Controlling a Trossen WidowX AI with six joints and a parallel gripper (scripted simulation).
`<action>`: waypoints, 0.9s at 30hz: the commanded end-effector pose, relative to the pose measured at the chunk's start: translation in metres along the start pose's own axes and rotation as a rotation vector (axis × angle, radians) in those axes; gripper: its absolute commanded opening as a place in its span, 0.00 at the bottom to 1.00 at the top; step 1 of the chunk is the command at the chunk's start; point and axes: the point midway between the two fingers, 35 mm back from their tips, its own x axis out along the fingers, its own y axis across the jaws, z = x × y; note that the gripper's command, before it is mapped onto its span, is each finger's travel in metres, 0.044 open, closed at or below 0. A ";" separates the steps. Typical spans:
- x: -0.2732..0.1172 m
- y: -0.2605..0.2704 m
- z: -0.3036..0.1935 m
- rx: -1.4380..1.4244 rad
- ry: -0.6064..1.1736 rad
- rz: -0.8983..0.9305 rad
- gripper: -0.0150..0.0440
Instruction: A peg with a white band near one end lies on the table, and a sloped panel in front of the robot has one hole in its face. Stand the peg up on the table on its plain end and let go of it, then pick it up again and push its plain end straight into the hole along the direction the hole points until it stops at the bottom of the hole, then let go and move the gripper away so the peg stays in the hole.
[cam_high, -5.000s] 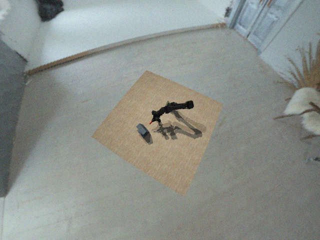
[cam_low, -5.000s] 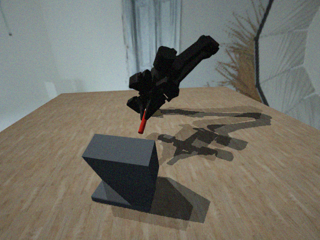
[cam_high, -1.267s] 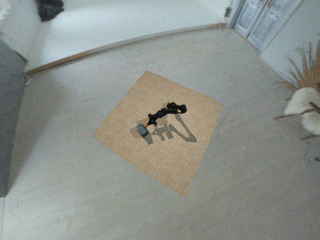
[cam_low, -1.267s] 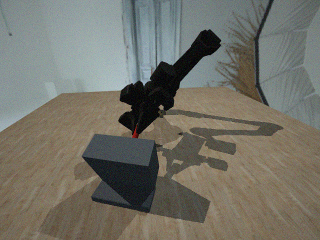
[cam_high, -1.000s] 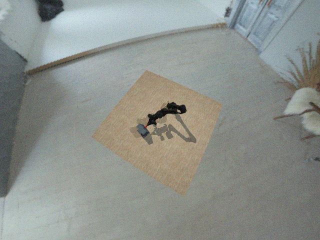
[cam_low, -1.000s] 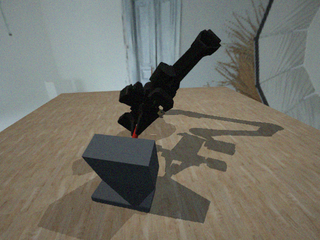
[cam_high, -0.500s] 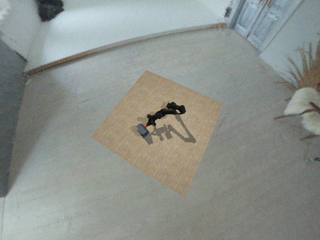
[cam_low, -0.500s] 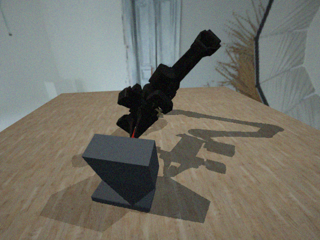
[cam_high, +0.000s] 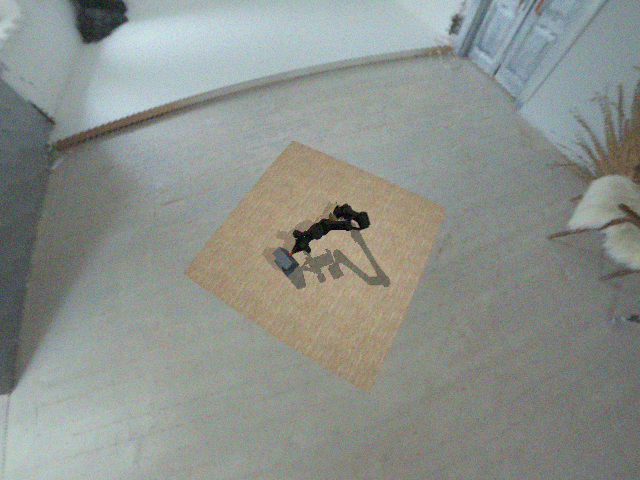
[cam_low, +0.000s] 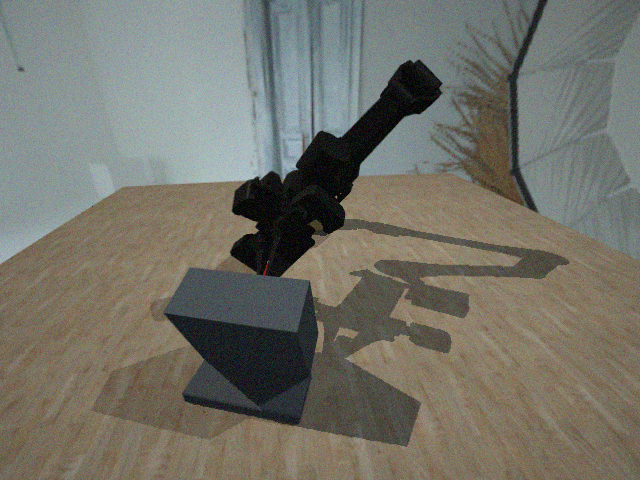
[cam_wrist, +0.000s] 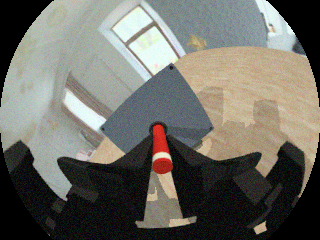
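Observation:
The red peg (cam_wrist: 159, 142) (cam_low: 266, 268) (cam_high: 290, 254) is held between the fingertips of my gripper (cam_wrist: 159, 138) (cam_low: 267, 271), which is shut on it. In the wrist view its white-banded end points back toward the camera, and its far end is at the dark hole in the sloped panel (cam_wrist: 172, 100) (cam_low: 248, 302) (cam_high: 284, 259). The peg appears to run into the hole; its plain end is hidden, and how deep it sits cannot be told. In the exterior view the panel's block hides the hole and most of the peg.
The panel stands on a flat base plate (cam_low: 242, 403) on the wooden table (cam_high: 330, 320) (cam_low: 77, 289) (cam_wrist: 250, 75). The arm (cam_high: 323, 227) (cam_low: 330, 165) reaches down to the panel from behind it in the exterior view. Shadows of the arm and panel fall on the table.

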 end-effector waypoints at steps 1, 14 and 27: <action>0.004 -0.001 0.001 0.005 -0.003 -0.002 0.25; 0.009 -0.001 0.001 0.005 -0.003 -0.002 0.25; 0.008 0.000 0.000 0.000 0.000 0.000 0.39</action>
